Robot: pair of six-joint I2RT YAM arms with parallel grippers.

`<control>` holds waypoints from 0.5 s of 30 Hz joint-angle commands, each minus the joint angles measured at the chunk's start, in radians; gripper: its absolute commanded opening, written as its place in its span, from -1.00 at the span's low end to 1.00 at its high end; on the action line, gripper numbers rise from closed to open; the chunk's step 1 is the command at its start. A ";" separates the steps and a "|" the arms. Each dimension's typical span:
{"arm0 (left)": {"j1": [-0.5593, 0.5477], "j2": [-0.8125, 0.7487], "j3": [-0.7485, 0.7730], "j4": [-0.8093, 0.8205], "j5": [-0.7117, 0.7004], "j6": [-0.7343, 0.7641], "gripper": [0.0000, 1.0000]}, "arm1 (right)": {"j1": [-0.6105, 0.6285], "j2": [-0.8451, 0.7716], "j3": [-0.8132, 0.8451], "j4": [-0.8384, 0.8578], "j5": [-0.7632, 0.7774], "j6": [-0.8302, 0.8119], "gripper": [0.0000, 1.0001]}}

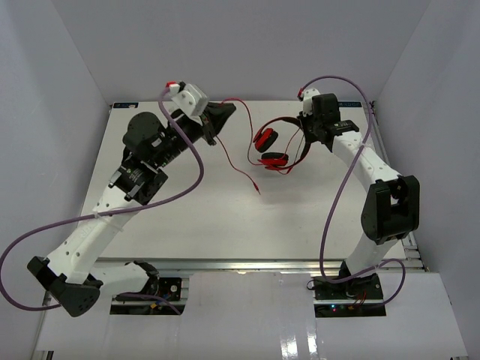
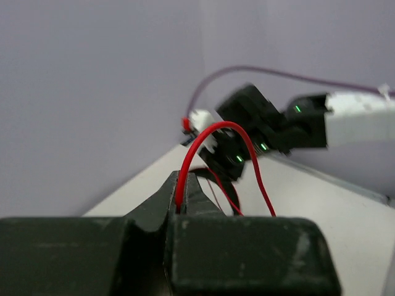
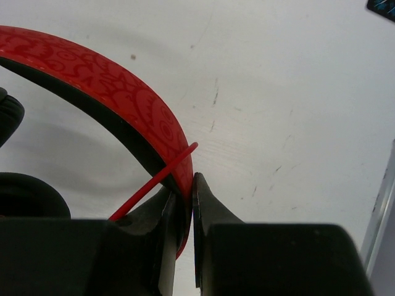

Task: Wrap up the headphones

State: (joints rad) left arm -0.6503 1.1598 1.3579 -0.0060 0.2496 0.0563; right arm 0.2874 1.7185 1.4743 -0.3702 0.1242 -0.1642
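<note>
"The headphones (image 1: 274, 146), where are they?"

"In the right gripper (image 1: 310, 139). Its two fingers are pressed almost together on the red headband, with the band's edge pinched between them. The two round cups sit out beyond its fingertips, on the side toward the other arm."

"Do the cups rest on the table (image 1: 187, 225)?"

"I cannot tell. The right wrist camera shows a shadow under the band, but the cups are nearly cut off there. Only a bit of black ear pad shows at the frame's edge."

"And the left gripper (image 1: 223, 112)?"

"It is closed tight on the cord (image 1: 236, 159). The wrist view shows the thin red line rising from between the fingertips and arching over in a loop just ahead of them."

"Where does the cord go from there?"

"From above, it drops from that gripper, hangs between the two hands and ends loose in the air, nearer the arm bases than either gripper. A short piece also crosses the headband right at the right fingers. Where it joins a cup is hidden."

"Anything else hard to read?"

"Through the left wrist camera the right arm (image 2: 278, 126) ahead is blurred, and the headphones are mostly hidden behind it."
</note>
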 commanded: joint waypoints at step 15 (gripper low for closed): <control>0.240 0.447 0.611 -0.132 0.024 -0.187 -1.00 | -0.001 -0.169 -0.258 0.162 -0.269 -0.070 -0.85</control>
State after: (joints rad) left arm -0.4148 1.6187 1.8314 -0.0881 0.2959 -0.1219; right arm 0.2882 1.6050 1.2367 -0.3018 -0.0731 -0.2411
